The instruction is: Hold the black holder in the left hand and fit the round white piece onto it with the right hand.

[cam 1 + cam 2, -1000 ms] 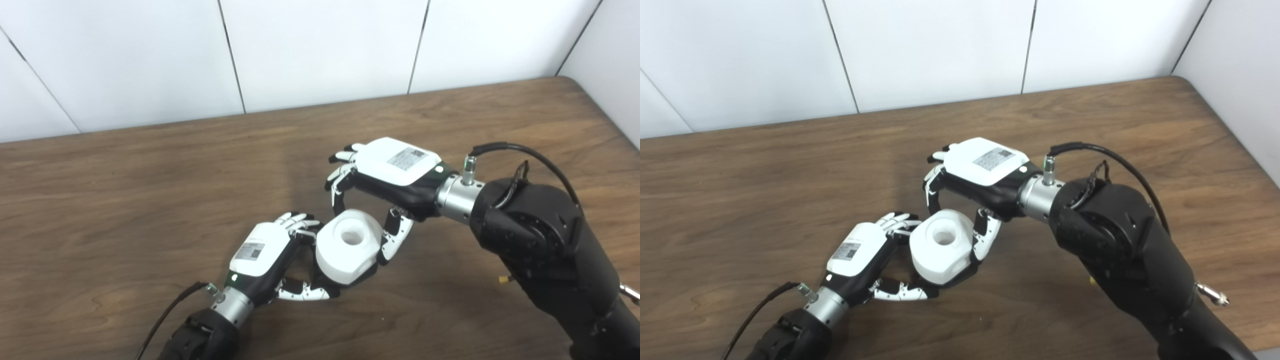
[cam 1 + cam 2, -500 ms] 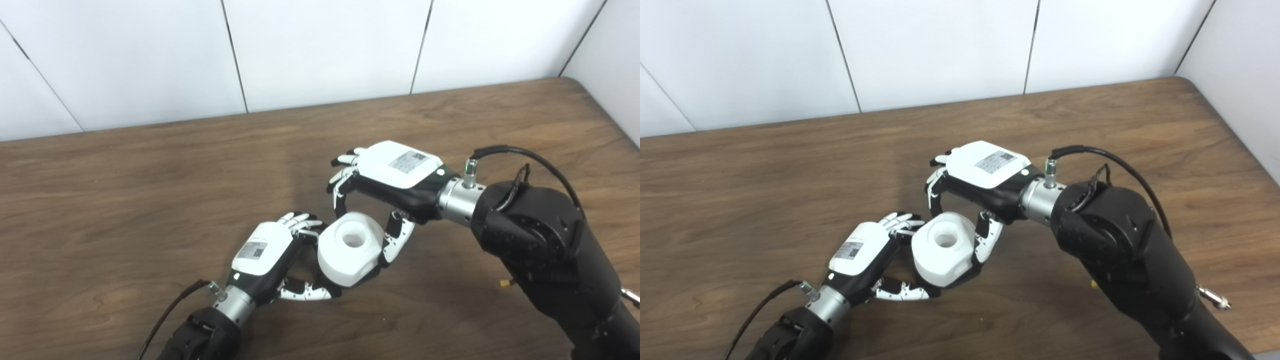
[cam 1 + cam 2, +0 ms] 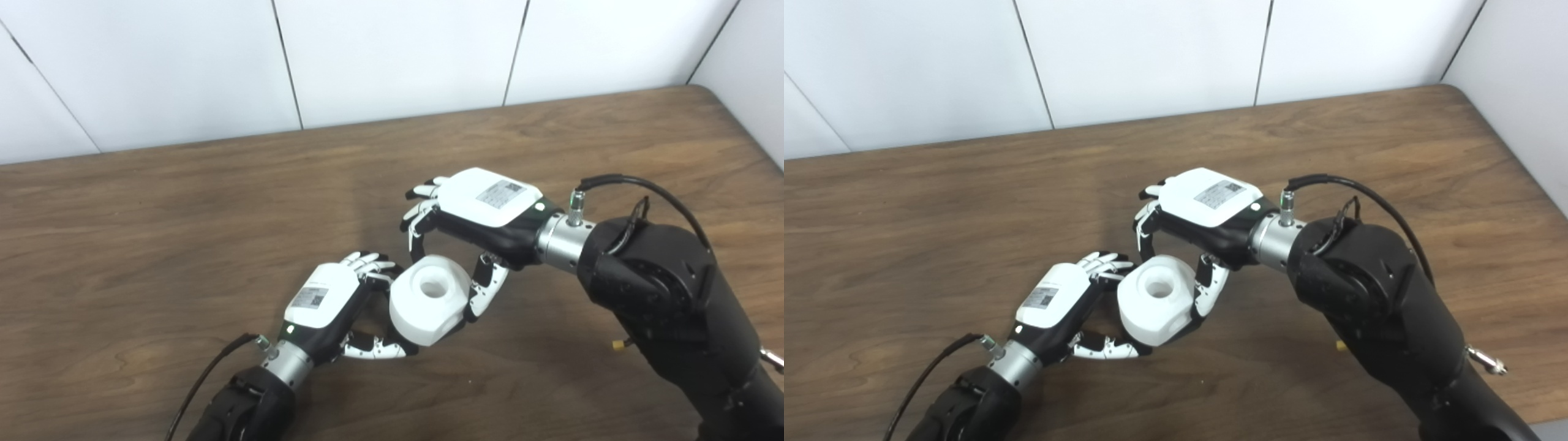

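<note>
Left hand [image 3: 324, 300] sat low on the bench [image 3: 153, 245], its fingers and thumb curled around the near side of the round white piece [image 3: 429, 299]. I judged it was gripping the black holder [image 3: 1185, 331], though only a dark sliver of that showed beneath the white piece in either view. Over the last second I saw almost nothing shift in the grip; the whole picture had drifted a little, so I put that down to the head moving. The white piece stayed seated with its central hole facing up, which I took to mean the fit was made or nearly so. To its right, my right hand [image 3: 471, 214] arched over the piece, fingers at its far side and thumb down its right flank, closed on it. My right eye view showed a touch more of the dark underside; the left eye view showed a sliver of it too.
</note>
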